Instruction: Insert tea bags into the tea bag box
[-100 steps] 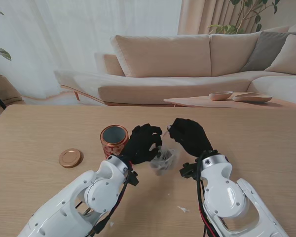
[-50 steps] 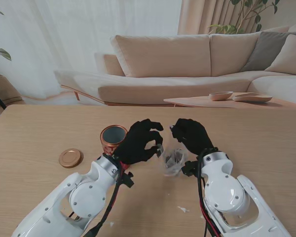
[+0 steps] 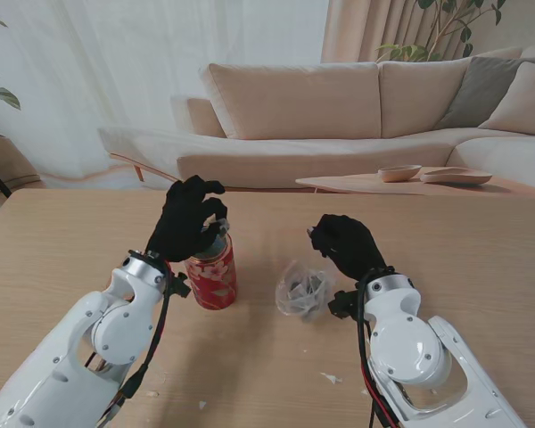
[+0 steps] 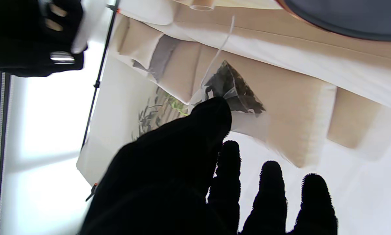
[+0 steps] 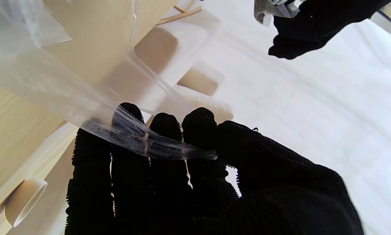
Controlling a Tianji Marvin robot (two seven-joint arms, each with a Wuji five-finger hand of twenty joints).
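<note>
Over the red tin (image 3: 212, 274) now — left robot hand (image 3: 186, 218), tea bag (image 4: 233, 89) pinched (right robot hand (image 3: 343, 246) still gripping the clear bag (image 3: 301, 291)).

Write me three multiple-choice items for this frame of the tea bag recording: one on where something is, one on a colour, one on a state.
1. Where is the left hand?
A. flat on the table
B. over the mouth of the tin
C. on the sofa

2. What colour is the tin's wall?
A. red with a light pattern
B. plain blue
C. green

3. What is the right hand doing?
A. hanging open
B. gripping the tin
C. pinching the edge of the clear plastic bag

Answers:
1. B, since the stand view shows the hand right above the tin's rim, with a pyramid tea bag pinched at its fingertips in the left wrist view.
2. A, as the stand view shows.
3. C, since the right wrist view shows clear film clamped between thumb and fingers.
</note>
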